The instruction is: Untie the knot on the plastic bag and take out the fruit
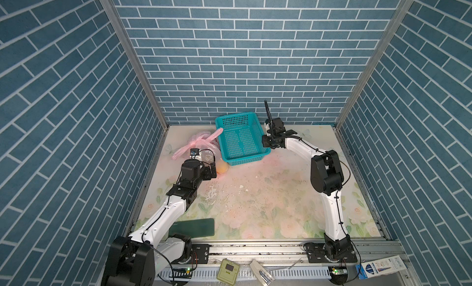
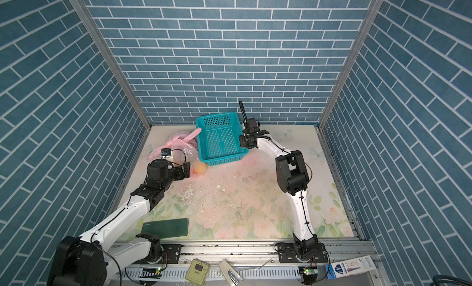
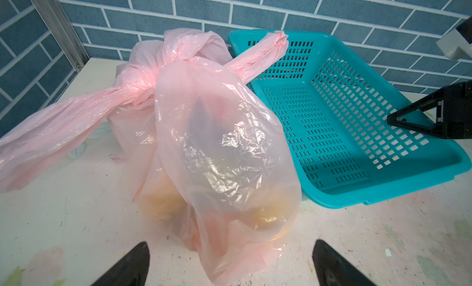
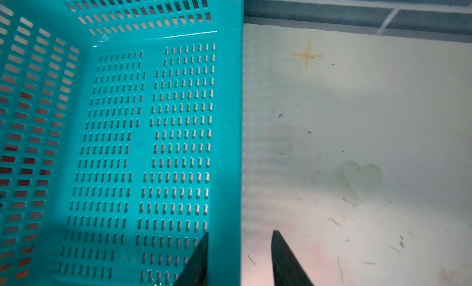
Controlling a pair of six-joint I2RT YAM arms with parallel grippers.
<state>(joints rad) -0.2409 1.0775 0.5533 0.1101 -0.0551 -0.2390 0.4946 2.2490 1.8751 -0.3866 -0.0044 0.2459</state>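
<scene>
We count one thin, translucent pink plastic bag [image 3: 224, 149]. It stands on the floral-printed counter [image 1: 255, 195], right against the one teal perforated plastic basket [image 1: 241, 141], on the basket's side nearer the left arm. The knot [image 3: 143, 89], a single bunched twist of pink film, sits at the top of the bag and is still tied. Two handle strips [image 3: 51, 134] run out from it. One lies with its end across the basket's rim, and the other trails away from the basket.

The fruit [image 3: 268, 215] is inside the bag. Through the film we make out two yellowish-orange rounds low down and one darker shape above them. The plastic blurs the rest, so we cannot give a full count.

There are two arms, each with one tool. The left tool [image 3: 231, 242] is at the side of the bag away from the basket's far wall, with its two black fingers [image 3: 132, 266] spread wide. The bag's lower folds show between them, and neither finger touches the plastic.

The right tool [image 4: 240, 232] straddles the basket's wall on the side away from the bag. One finger is inside the basket and one outside, and the gap between them is narrow. We cannot tell whether they press on the wall.

One dark green flat slab [image 1: 192, 227] lies well apart from the basket, near the left arm's base.
</scene>
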